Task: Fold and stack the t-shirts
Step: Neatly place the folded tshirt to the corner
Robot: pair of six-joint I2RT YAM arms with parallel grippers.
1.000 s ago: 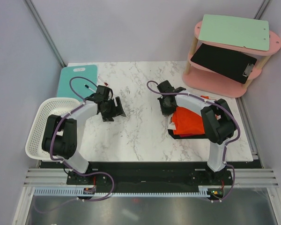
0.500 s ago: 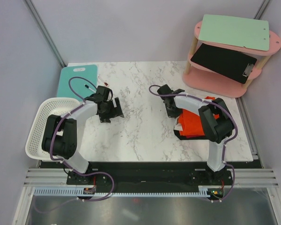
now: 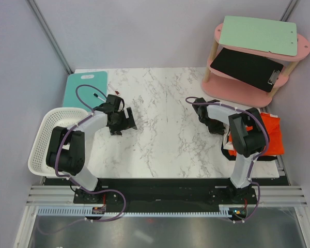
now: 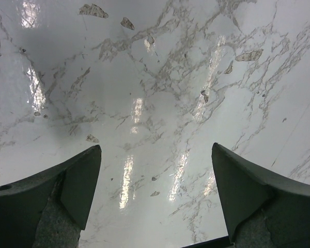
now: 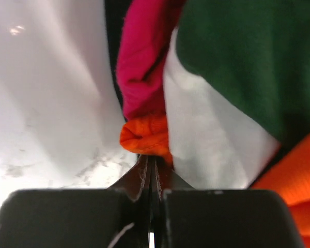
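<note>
marble table [image 3: 160,150] carries t-shirts [image 3: 271,132], seemingly a teal board [image 3: 78,89].

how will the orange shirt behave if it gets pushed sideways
Probably floppy: the orange shirt shows a soft rolled fold at the shut right gripper, so it may bunch rather than slide whole. It seems to overhang the table at its right edge, so it could slump off.

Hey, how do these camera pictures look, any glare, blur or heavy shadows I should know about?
Left wrist view: bright white glare streaks run down the glossy marble table, washing out some veining. Right wrist view: the orange shirt sits very near the lens and is blurred, like everything behind it. Top view: even light, sharp, with only soft shadows on the table.
</note>
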